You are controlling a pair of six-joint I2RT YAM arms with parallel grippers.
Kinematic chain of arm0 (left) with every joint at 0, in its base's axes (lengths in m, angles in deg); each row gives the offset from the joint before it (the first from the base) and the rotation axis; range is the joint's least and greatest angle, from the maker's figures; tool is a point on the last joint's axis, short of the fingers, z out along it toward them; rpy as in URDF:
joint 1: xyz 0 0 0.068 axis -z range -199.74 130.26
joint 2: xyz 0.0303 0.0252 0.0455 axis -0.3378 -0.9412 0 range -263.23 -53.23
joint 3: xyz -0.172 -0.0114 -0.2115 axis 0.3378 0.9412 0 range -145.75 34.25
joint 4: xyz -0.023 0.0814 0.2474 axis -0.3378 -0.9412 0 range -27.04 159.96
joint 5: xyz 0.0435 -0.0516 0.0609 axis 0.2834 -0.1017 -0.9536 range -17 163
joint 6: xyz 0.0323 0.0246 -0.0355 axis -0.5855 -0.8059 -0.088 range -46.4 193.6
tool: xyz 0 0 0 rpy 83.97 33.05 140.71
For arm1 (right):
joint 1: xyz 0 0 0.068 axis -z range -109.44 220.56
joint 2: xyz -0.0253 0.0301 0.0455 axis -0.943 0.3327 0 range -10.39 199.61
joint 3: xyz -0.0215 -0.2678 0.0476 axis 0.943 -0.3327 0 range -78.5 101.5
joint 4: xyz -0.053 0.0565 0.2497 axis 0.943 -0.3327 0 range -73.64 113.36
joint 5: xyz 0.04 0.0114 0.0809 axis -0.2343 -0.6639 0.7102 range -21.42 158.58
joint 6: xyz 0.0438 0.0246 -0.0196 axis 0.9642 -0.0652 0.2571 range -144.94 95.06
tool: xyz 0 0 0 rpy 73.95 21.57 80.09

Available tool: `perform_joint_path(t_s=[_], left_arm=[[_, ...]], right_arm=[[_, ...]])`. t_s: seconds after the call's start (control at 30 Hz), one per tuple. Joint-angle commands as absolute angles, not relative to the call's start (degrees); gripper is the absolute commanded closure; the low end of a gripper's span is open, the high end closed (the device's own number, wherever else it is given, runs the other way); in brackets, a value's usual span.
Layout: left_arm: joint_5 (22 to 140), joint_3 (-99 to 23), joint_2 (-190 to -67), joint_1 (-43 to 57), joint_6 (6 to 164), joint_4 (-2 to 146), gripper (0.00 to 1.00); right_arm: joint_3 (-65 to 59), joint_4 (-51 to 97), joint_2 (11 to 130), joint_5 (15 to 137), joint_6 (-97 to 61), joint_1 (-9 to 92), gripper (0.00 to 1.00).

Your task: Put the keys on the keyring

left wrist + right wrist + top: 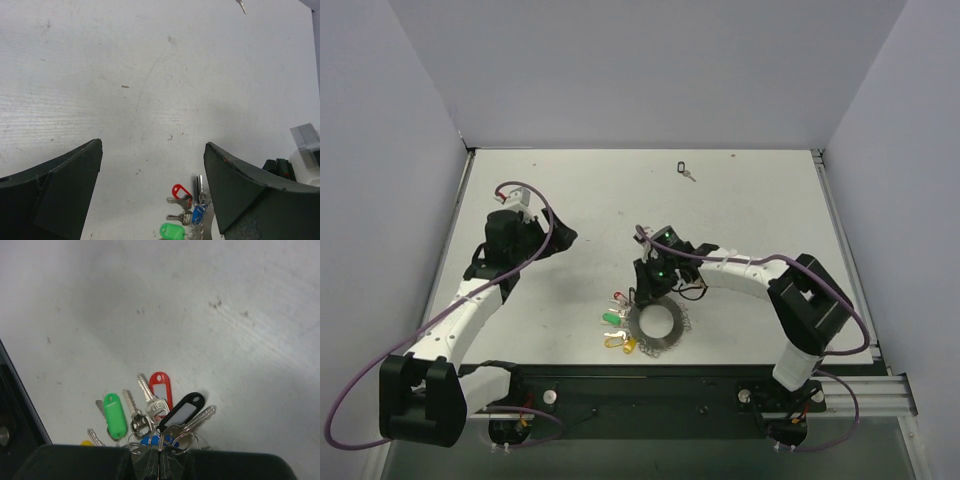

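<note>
White table point(570, 190): 1 keyring point(660, 345), 5 keys point(158, 410) adj., 1 stray key point(686, 170).

You get bright, even light on the desk point(750, 200); shadows stay faint, and the right wrist view blurs at 6 o'clock.

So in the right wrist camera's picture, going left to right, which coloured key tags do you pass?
yellow tag (just a sliver) → green tag → red tag → black tag. The blue tag is tucked under the others, so it is left out.
</note>
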State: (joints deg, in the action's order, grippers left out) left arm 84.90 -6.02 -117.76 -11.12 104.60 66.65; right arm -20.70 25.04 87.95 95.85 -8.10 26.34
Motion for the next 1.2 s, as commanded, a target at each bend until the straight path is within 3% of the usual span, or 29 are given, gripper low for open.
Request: perform_joint_path(t_s=[0.0,0.17,0.57,1.17], left_arm=[[84.7,-5.2,-116.7,-11.5,105.1,68.1,0.08],[86.0,-4.9,-117.6,-11.4,105.9,69.1,0.08],[85.7,-5.3,-115.8,-11.4,106.0,68.2,0.08],[86.8,-4.5,-119.2,-11.4,106.8,72.3,0.08]], right_arm=[[-26.5,24.9,81.0,95.5,-7.8,26.5,1.0],[-27.4,24.8,79.5,94.2,-7.2,26.6,1.0],[-12.3,23.5,79.8,94.0,-8.9,26.5,1.0],[-31.1,22.2,74.6,92.2,-5.9,26.4,1.0]])
